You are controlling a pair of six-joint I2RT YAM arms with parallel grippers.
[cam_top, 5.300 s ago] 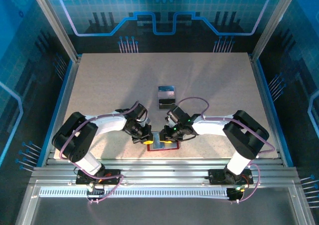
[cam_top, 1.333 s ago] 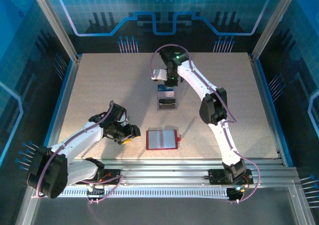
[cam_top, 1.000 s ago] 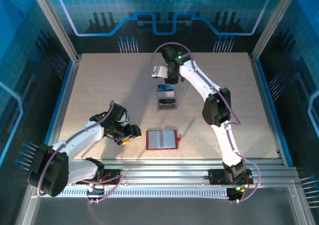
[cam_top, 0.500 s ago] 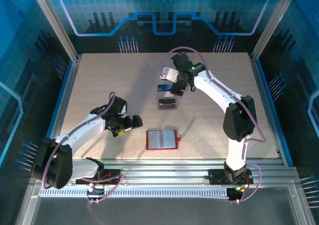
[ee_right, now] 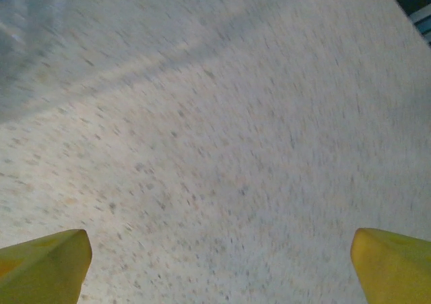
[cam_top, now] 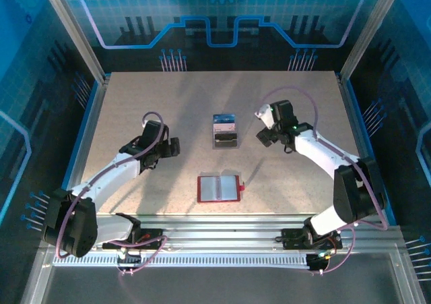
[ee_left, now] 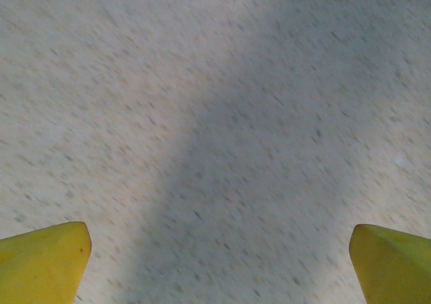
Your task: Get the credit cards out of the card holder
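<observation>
Hovering over worktop point(cam_top: 135, 102): left hand point(cam_top: 171, 147) and right hand point(cam_top: 263, 137), both spread wide, empty. Holder point(cam_top: 219, 188) lies open lower centre, long axis left-right, below and between them, about equidistant. Cards point(cam_top: 225, 130) stacked centre frame, above holder.

Speckled beige table point(cam_top: 135, 108), matte, crossed by soft grey shadows. Blue border strips point(cam_top: 79, 139) along left and right edges. Grooved aluminium rails point(cam_top: 222, 236) across near edge. Slanted metal posts point(cam_top: 71, 27) rising at both far corners. Blue wall panels point(cam_top: 283, 7) behind, printed with circuit lines and a gear.
</observation>
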